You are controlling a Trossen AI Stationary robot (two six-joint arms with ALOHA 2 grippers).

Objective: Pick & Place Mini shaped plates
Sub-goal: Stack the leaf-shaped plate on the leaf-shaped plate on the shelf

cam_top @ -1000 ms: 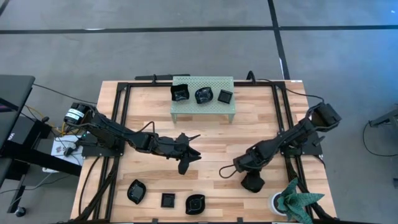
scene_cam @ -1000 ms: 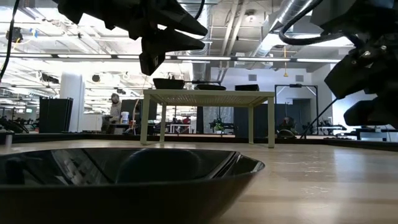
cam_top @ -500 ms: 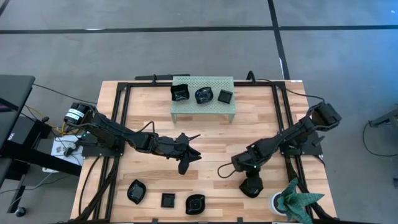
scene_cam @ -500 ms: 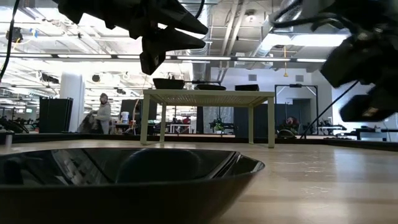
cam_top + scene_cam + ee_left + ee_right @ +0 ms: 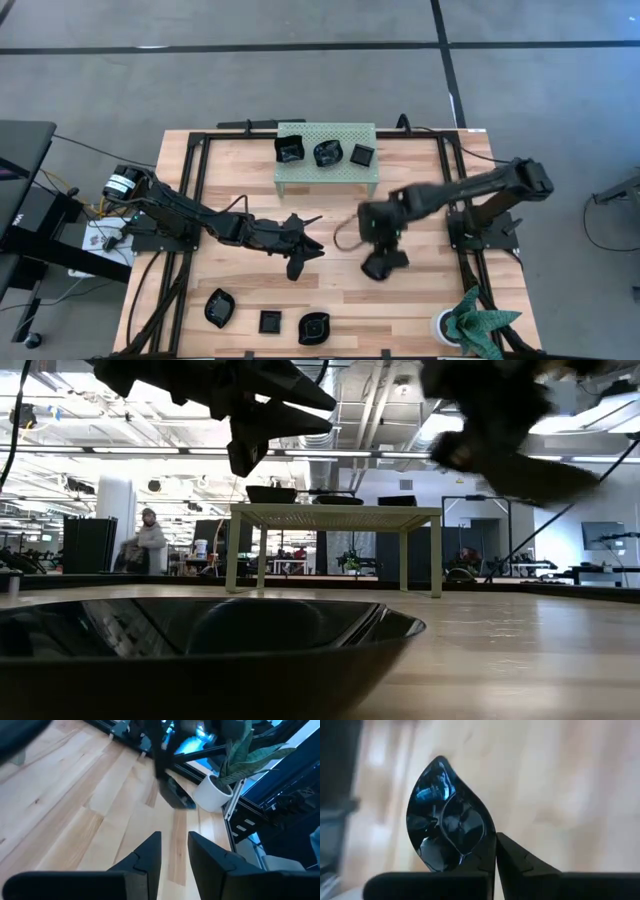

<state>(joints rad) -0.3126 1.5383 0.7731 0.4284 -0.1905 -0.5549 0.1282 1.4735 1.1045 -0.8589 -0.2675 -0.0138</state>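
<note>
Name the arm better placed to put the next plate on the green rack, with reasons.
Right. The right gripper already grips a leaf-shaped plate and hangs nearest the green rack. The left gripper holds nothing.

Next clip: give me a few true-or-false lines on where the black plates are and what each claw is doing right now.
1. Three black plates sit on the green rack. True.
2. The right claw is empty. False: it is shut on a leaf-shaped plate.
3. Three plates lie along the near edge of the table. True.
4. The left claw grips a plate. False: it holds nothing, its fingers slightly apart.
5. The potted plant stands on the rack. False: it stands at the table's corner.
</note>
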